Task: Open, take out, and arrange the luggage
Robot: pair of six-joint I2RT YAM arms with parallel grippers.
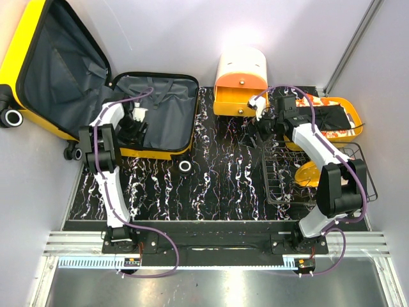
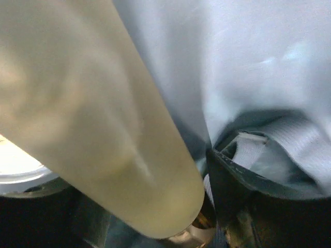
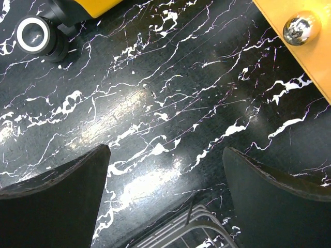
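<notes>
Shows the left end effector (image 1: 131,130) down inside the lying half of the luggage (image 1: 169,109), against the dark grey lining (image 2: 232,62). Cannot tell from either view how far its jaws stand apart, nor whether anything sits between them. Left wrist view largely taken up by a pale, rounded, blurred shape (image 2: 103,129) close to the lens, not identifiable, beside folds of lining and a webbing strap (image 2: 289,132). Shows the right end effector (image 3: 165,155) well to the right of the luggage, jaws spread wide over bare marbled tabletop (image 3: 155,88), holding nothing.

Places the luggage at the far left of the tabletop, already open: lid (image 1: 57,70) raised on its far left side, lying half flat, one wheel (image 1: 185,166) at its near right corner.

Handling, as judged: glossy hard shell, so stiff and likely slippery under the pads. Large against either arm, so probably too heavy to lift, and prone to roll on its wheels when pushed. Take hold at the black-edged rim of the lying half, which looks thin enough to pass between the jaws, rather than on the curved yellow face. Expect the lining to be soft and to bunch if pinched.

Farther right of the luggage: orange box (image 1: 239,80), wire rack (image 1: 287,173), yellow basket (image 1: 332,118).
</notes>
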